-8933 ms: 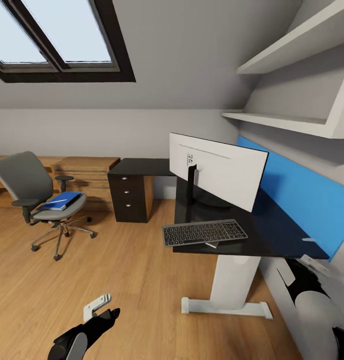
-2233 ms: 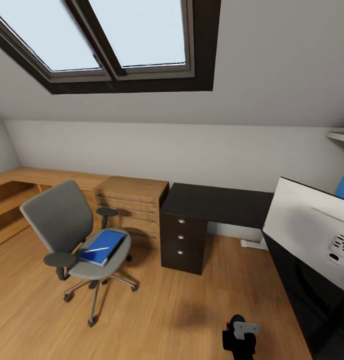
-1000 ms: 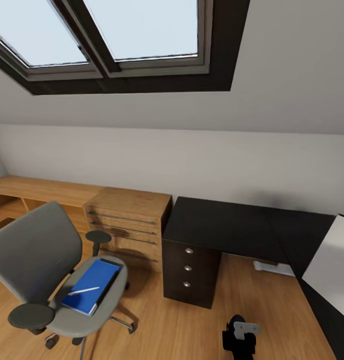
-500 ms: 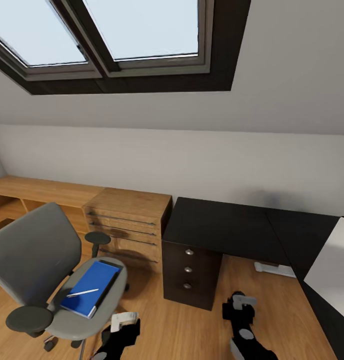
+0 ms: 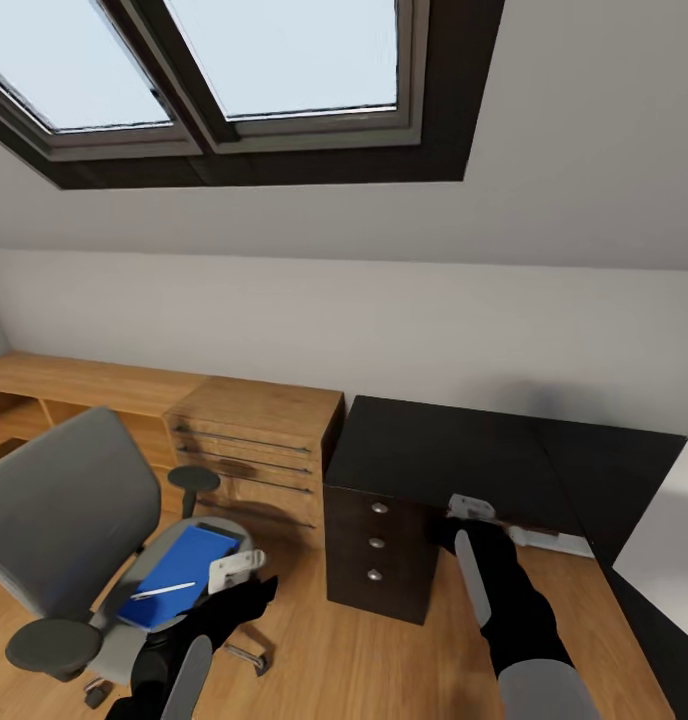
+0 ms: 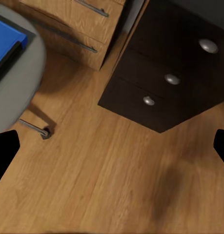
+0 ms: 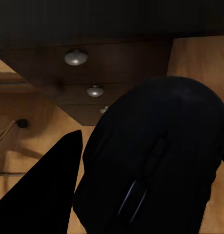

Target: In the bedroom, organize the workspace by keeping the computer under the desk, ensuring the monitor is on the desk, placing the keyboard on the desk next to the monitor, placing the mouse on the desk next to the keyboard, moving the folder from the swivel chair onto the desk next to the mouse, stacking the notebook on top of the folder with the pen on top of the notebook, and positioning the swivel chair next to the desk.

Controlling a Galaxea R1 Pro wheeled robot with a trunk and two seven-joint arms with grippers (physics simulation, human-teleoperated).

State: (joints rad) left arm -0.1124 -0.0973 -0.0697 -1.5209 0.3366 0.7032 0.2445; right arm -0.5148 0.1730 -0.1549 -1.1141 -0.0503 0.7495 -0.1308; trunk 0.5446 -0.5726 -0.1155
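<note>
Both arms have risen: left claw spread, right claw pinching mouse.

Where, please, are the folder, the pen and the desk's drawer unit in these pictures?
folder (image 5: pixel 184 568), head view, blue cover.
pen (image 5: pixel 162 590), head view, middle of the white stick.
drawer unit (image 5: pixel 379 545), head view, dark front between the knobs.

Large dark-framed skylight window set in sloped white ceiling, pale sky thru glass. Plain white back wall below slope. Low light-wood cabinet w/ thin metal drawer handles stands against wall; long light-wood bench runs on from it toward room corner. Light-wood plank floor thruout; in left wrist view, same cabinet front above floor planks.
</note>
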